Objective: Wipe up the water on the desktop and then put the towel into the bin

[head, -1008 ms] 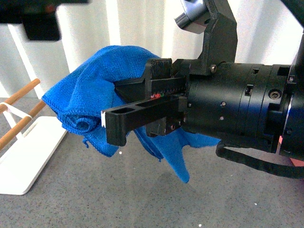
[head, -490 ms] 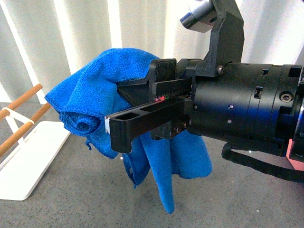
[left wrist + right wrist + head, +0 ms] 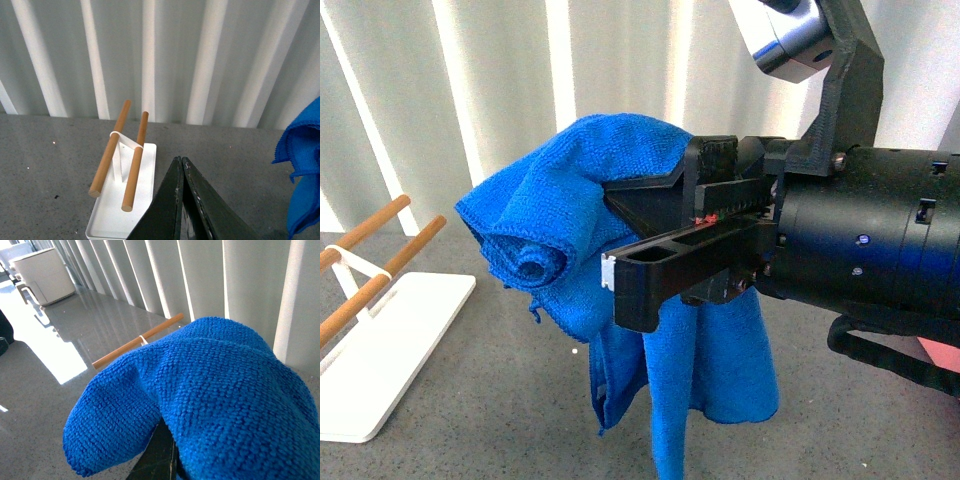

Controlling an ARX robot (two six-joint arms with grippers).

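Observation:
The blue towel (image 3: 560,230) hangs bunched in the air above the dark grey speckled desktop (image 3: 470,400), with one end drooping straight down. My right gripper (image 3: 620,240) reaches in from the right and is shut on the towel. In the right wrist view the towel (image 3: 210,390) fills most of the picture and hides the black fingers (image 3: 159,457) almost wholly. My left gripper (image 3: 178,160) is shut with nothing in it, above the desktop beside the rack. The towel's edge (image 3: 305,165) shows to its side. A salmon-pink sliver of the bin (image 3: 942,352) peeks out behind my right arm.
A white rack base (image 3: 380,350) with two wooden rods (image 3: 380,270) stands at the left of the desktop, and the base (image 3: 105,220) shows again in the left wrist view. White vertical slats (image 3: 520,90) close off the back.
My right gripper has moved to the right with the towel. The towel's loose end has unfurled and now hangs straight down.

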